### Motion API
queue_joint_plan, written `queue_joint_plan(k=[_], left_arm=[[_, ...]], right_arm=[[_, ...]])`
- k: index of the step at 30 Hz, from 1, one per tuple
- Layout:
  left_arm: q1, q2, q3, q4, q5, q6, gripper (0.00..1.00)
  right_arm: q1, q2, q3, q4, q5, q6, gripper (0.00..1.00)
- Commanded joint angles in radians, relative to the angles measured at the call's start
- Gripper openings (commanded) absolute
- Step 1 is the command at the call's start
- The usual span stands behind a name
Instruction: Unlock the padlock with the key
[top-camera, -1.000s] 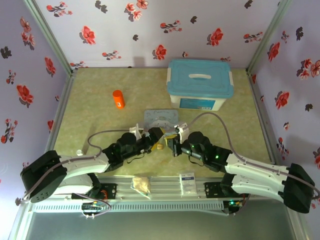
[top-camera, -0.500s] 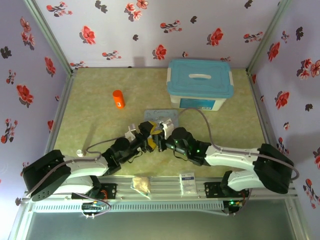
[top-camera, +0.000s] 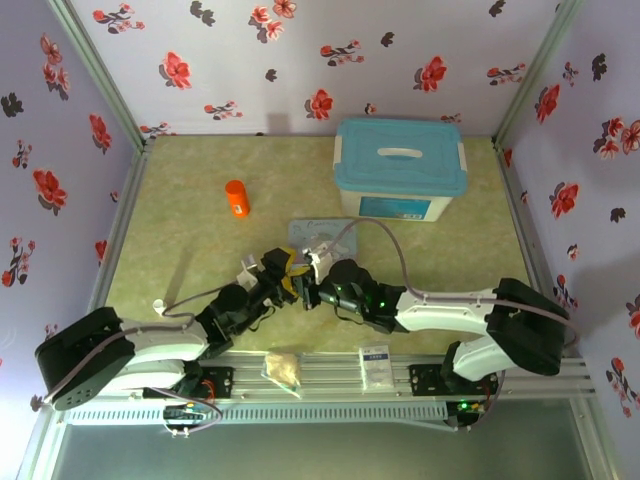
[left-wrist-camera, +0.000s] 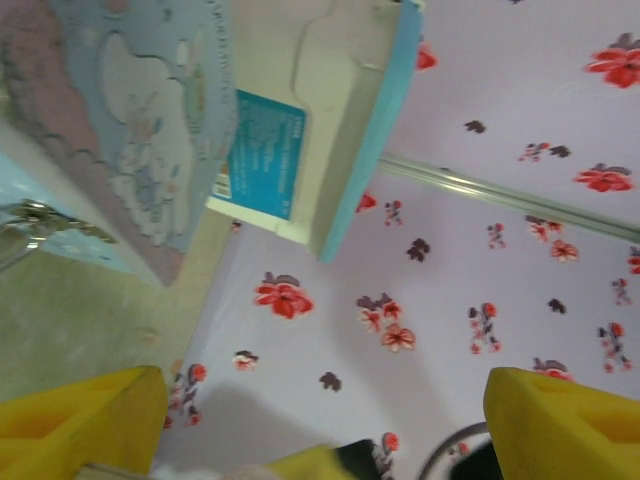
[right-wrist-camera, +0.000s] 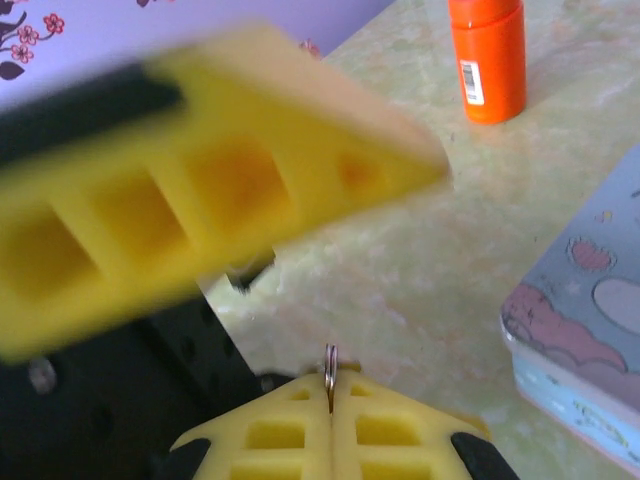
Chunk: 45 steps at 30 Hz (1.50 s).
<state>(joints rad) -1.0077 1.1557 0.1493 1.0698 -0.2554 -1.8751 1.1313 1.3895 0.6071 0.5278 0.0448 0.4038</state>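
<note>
the right end effector (right-wrist-camera: 330, 388) is seen w/ its yellow pads pressed together on a thin grey metal sliver, taken to be the key (right-wrist-camera: 329, 358). a short tip w/ a small loop stands proud of the pads, edge-on, over the worktop (right-wrist-camera: 430, 260). the left end effector (left-wrist-camera: 325, 400) is seen w/ its pads wide apart & nothing betw. them. one of its fingers (right-wrist-camera: 200, 220) is blurred across the right wrist view, near the key.

the padlock can't be made out for certain. a small glinting metal bit (left-wrist-camera: 40, 222) is caught against the side wall of the pale blue tin (left-wrist-camera: 130, 150), but it's too blurred to be named. in the top view both end effectors are bunched together just in front of the tin, so whatever lies beneath them is hidden.

handling, as judged:
- **key:** it's stiff, v. light & slick, so it's likely to pivot or slip betw. the soft foam pads if pushed off-axis. it's best pinched flat across the bow, w/ the blade free & in line w/ the keyway.
- **padlock:** it's expected to be small, hard, smooth brass, light enough to skid on the worktop when prodded. it should be gripped across the flat faces of the body w/ the keyhole clear, not by the thin shackle, which would let it swing.
</note>
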Motion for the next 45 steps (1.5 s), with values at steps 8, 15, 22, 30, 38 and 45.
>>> queue_joint_plan(k=[8, 15, 22, 30, 38, 45], left_arm=[[0.027, -0.139, -0.004, -0.159, -0.035, 0.052, 0.61], [0.029, -0.139, -0.015, -0.165, -0.035, 0.059, 0.41], [0.036, -0.137, -0.012, -0.23, -0.023, 0.065, 0.31], [0.052, -0.083, 0.001, -0.237, 0.029, 0.072, 0.5], [0.066, 0.032, 0.024, -0.142, 0.093, 0.089, 0.56], [0.067, 0.043, 0.039, -0.167, 0.111, 0.122, 0.45]], right_arm=[[0.005, -0.077, -0.068, -0.005, 0.032, 0.024, 0.0], [0.006, -0.076, -0.078, -0.005, 0.039, 0.02, 0.0], [0.006, -0.082, -0.073, -0.031, 0.032, 0.016, 0.0], [0.005, -0.07, -0.075, -0.045, 0.015, 0.01, 0.0], [0.005, -0.025, -0.04, -0.116, -0.036, 0.003, 0.0], [0.006, -0.03, -0.048, -0.15, -0.03, 0.001, 0.0]])
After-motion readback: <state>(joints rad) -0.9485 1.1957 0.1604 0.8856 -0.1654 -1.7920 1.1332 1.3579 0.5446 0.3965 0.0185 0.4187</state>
